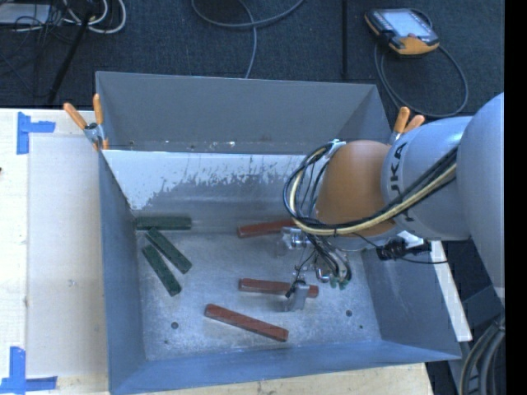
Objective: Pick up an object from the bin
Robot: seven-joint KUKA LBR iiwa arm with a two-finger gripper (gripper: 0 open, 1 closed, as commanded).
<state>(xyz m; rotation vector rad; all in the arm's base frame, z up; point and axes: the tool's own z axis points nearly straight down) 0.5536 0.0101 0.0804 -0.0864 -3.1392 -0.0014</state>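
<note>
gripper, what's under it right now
The gripper sits over the right end of the middle reddish-brown stick on the bin floor. The stick's left part shows; its right end is covered by the gripper, so contact cannot be judged.
</note>
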